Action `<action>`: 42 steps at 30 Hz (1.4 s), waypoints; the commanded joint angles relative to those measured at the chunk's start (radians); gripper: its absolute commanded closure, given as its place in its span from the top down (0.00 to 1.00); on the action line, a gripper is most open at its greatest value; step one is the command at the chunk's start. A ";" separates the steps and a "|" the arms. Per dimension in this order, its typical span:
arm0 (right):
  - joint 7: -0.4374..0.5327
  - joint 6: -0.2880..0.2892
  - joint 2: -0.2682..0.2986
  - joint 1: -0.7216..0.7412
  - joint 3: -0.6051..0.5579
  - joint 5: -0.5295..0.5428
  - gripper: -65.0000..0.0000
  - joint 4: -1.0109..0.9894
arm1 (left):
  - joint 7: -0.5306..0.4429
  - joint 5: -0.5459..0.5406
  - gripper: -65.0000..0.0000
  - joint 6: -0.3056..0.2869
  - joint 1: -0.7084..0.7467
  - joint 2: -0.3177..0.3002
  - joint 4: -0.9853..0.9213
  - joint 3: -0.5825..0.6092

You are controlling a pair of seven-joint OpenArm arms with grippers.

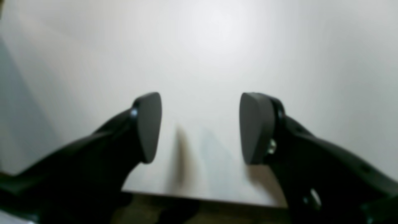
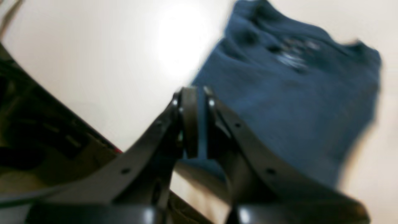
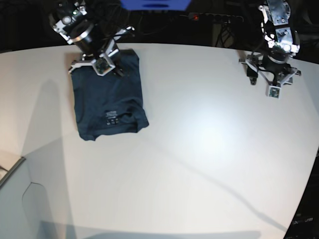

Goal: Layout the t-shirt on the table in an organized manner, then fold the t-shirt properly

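Two end effectors work over a white counter (image 3: 199, 149). A navy t-shirt (image 3: 107, 97), folded into a compact rectangle with its pale neck label facing up, lies at the counter's far edge, on the base view's left. The right end effector (image 2: 196, 121) hovers above the shirt's far hem, its pads (image 2: 189, 124) closed together with nothing between them. The left end effector (image 1: 200, 127) hangs well apart from the shirt above bare counter, pads (image 1: 149, 127) spread and holding nothing.
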 commanded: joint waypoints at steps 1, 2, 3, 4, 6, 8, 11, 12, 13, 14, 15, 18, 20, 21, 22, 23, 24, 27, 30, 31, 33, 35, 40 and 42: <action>0.027 0.004 -0.009 -0.015 0.020 0.013 0.04 0.037 | -0.016 -0.027 0.52 0.000 0.024 0.009 0.046 -0.005; 0.027 0.004 -0.017 -0.030 0.048 0.013 0.04 0.050 | -0.016 -0.046 0.46 0.000 0.042 0.014 0.069 -0.007; 0.027 0.004 -0.031 -0.047 0.077 0.013 0.04 0.063 | -0.016 -0.067 0.38 0.000 0.062 0.014 0.093 -0.007; 0.031 0.004 -0.048 -0.065 0.103 0.013 0.04 0.074 | -0.016 -0.089 0.29 0.000 0.084 0.014 0.118 -0.007; 0.031 0.006 -0.077 -0.102 0.151 0.013 0.04 0.090 | -0.016 -0.125 0.10 0.000 0.131 0.016 0.152 -0.007; 0.033 0.007 -0.094 -0.141 0.175 0.013 0.04 0.091 | -0.014 -0.148 0.00 0.000 0.180 0.016 0.175 -0.007; 0.031 0.007 -0.101 -0.207 0.190 0.014 0.04 0.090 | -0.016 -0.179 0.01 0.000 0.266 0.016 0.190 -0.007; 0.033 0.007 -0.101 -0.231 0.189 0.014 0.04 0.090 | -0.016 -0.199 0.00 0.000 0.291 0.016 0.190 -0.007; 0.033 0.007 -0.103 -0.254 0.187 0.014 0.04 0.090 | -0.016 -0.214 0.00 0.000 0.312 0.016 0.188 -0.007; 0.035 0.007 -0.103 -0.277 0.186 0.014 0.04 0.090 | -0.019 -0.234 0.00 0.000 0.340 0.012 0.184 -0.007; 0.035 0.007 -0.103 -0.297 0.186 0.016 0.04 0.090 | -0.022 -0.256 0.00 0.000 0.361 0.011 0.178 -0.007; 0.022 0.007 -0.105 -0.338 0.186 0.016 0.04 0.079 | -0.023 -0.308 0.00 0.000 0.414 0.008 0.144 -0.007; 0.030 0.007 -0.117 -0.360 0.184 0.016 0.04 0.037 | -0.023 -0.309 0.00 0.000 0.423 0.008 0.103 -0.007; 0.030 0.007 -0.118 -0.360 0.184 0.016 0.04 0.007 | -0.025 -0.309 0.00 0.000 0.423 0.008 0.072 -0.007; 0.031 0.007 -0.115 -0.357 0.184 0.016 0.04 -0.029 | -0.025 -0.309 0.00 0.000 0.420 0.008 0.037 -0.004; 0.033 0.007 -0.111 -0.352 0.184 0.016 0.04 -0.070 | -0.025 -0.309 0.00 0.000 0.415 0.006 -0.011 -0.004; 0.033 0.007 -0.109 -0.338 0.184 0.016 0.04 -0.118 | -0.026 -0.309 0.00 0.000 0.395 0.002 -0.063 -0.002; 0.035 0.007 -0.108 -0.282 0.187 0.016 0.04 -0.276 | -0.026 -0.311 0.00 0.000 0.325 -0.026 -0.237 0.004; 0.038 0.007 -0.088 -0.222 0.183 0.016 0.04 -0.426 | -0.026 -0.309 0.00 0.000 0.243 -0.034 -0.401 0.005; 0.044 0.007 -0.089 -0.194 0.183 0.016 0.04 -0.477 | -0.028 -0.309 0.00 0.000 0.213 -0.037 -0.459 0.005; 0.091 0.007 -0.092 -0.145 0.183 0.016 0.04 -0.584 | -0.028 -0.309 0.00 -0.001 0.151 -0.063 -0.560 0.030; 0.157 0.007 -0.094 -0.091 0.184 0.016 0.04 -0.695 | -0.048 -0.309 0.00 -0.037 0.079 -0.092 -0.675 0.094; 0.274 0.003 -0.100 0.028 0.200 0.016 0.04 -0.966 | -0.227 -0.309 0.00 -0.107 -0.088 -0.135 -1.062 0.202; 0.337 0.001 -0.121 0.074 0.235 0.016 0.04 -1.077 | -0.330 -0.309 0.00 -0.109 -0.153 -0.152 -1.228 0.236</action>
